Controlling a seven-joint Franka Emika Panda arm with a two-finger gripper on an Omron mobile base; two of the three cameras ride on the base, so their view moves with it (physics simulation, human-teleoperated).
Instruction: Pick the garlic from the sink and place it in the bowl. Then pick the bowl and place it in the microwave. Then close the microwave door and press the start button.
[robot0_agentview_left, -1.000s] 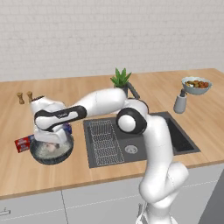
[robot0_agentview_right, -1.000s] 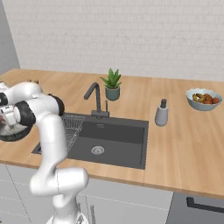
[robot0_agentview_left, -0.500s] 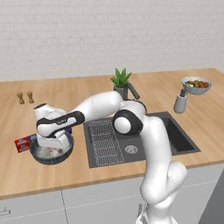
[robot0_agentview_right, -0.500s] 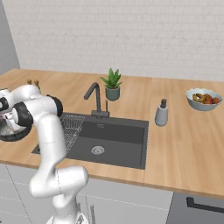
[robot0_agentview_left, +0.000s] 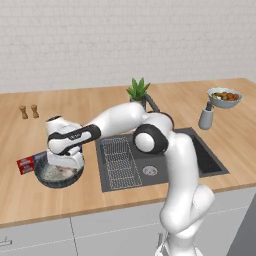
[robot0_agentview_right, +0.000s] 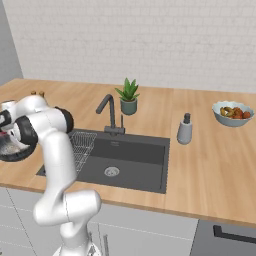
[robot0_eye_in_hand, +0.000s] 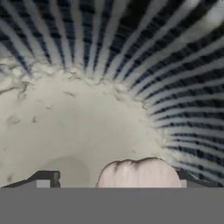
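Pinkish-white garlic in dark ribbed bowl, speckled whitish inside.

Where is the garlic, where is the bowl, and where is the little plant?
garlic (robot0_eye_in_hand: 138, 173): hand view, top of the bulb.
bowl (robot0_agentview_left: 45, 178): left base view, dark front rim.
plant (robot0_agentview_right: 128, 92): right base view, green leaves.

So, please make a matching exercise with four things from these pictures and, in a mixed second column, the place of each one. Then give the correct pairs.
Things:
1. garlic
2. bowl
3. potted plant
4. soap dispenser

Places:
A. on the counter behind the sink, beside the faucet
B. on the counter to the left of the sink, under the end effector
C. inside the dark ribbed bowl, between the finger tips
D. on the counter at the right edge of the sink

Pairs: 1-C, 2-B, 3-A, 4-D
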